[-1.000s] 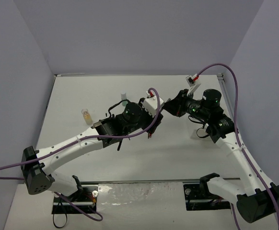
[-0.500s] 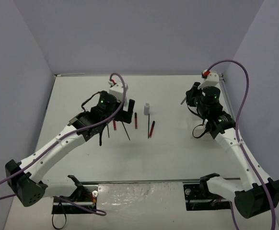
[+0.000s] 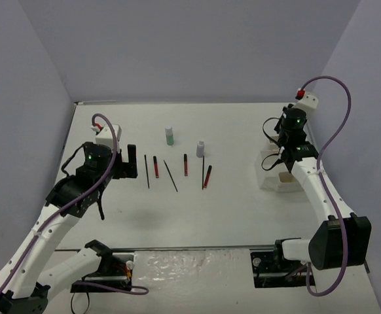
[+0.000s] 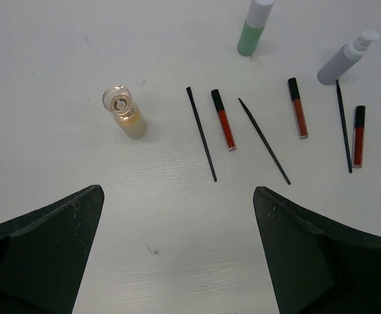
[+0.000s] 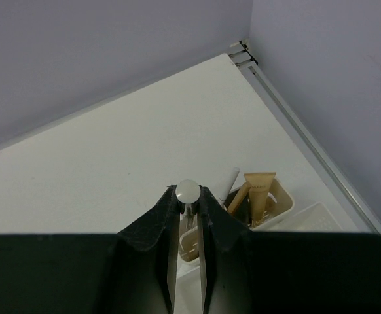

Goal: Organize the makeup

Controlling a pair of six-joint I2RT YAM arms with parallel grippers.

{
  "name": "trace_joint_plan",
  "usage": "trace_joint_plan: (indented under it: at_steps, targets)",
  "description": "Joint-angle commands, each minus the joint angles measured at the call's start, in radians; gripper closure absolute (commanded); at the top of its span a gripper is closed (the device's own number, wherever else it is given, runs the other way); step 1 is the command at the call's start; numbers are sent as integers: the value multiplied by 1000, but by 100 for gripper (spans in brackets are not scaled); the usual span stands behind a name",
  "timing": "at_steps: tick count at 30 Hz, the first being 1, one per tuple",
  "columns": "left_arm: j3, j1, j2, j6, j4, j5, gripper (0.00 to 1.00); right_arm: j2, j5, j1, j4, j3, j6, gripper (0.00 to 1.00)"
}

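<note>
Left wrist view: the left gripper [image 4: 177,195] is spread wide and holds nothing, above the table [image 4: 46,52]. Mid-table lie 3 black sticks [image 4: 201,134] and 3 red sticks [image 4: 223,120] in a loose row. The beige bottle [image 4: 124,112] stands on their left-edge side, and the green bottle [image 4: 253,33] and grey bottle [image 4: 347,57] stand toward the far edge. The right gripper [image 5: 188,199] is clenched on a silver-tipped stick [image 5: 188,190] above the white tray [image 5: 321,219], near the right edge.

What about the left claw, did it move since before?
Yes. The left gripper swung left: earlier right of the green bottle, now left of it.
</note>
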Motion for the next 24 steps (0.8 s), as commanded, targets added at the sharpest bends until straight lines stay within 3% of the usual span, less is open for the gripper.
trace_joint_plan:
  at_steps: [1, 17, 19, 24]
  targets:
    - [-17, 34, 14, 17, 18, -22, 3, 57, 43, -19, 163, 9, -15, 100]
    - [-38, 88, 26, 1, 18, 48, 3, 137, -26, -30, 172, -95, 54, 99]
    - [-40, 94, 28, 0, 20, 54, 3, 134, -34, -30, 160, -90, 54, 84]
    - [-41, 97, 29, 0, 21, 59, 3, 109, -46, -27, 100, -58, 48, 56]
